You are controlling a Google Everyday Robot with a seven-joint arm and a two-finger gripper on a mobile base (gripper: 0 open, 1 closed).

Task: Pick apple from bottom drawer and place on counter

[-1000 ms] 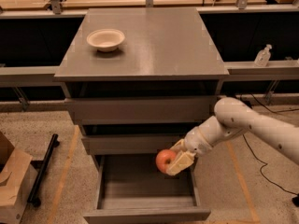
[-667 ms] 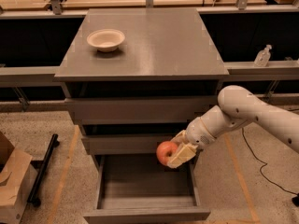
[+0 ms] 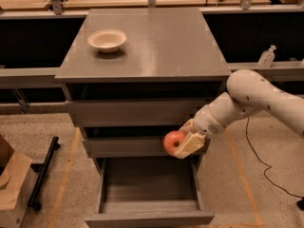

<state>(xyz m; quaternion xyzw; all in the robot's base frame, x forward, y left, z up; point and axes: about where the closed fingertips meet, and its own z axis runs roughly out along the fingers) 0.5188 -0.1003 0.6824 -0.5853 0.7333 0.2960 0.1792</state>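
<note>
The apple is small, round and red-orange. My gripper is shut on the apple and holds it in the air, in front of the middle drawer's front and above the open bottom drawer. The bottom drawer is pulled out and its grey inside shows nothing in it. The counter is the flat grey top of the drawer unit, well above the apple. My white arm comes in from the right.
A white paper bowl stands on the counter's back left. A cardboard box and a black bar lie on the floor at left. A clear bottle stands on the right ledge. A black cable runs across the floor at right.
My gripper has risen with the apple from just above the open bottom drawer to the height of the middle drawer's front. The arm's elbow has lifted too.
</note>
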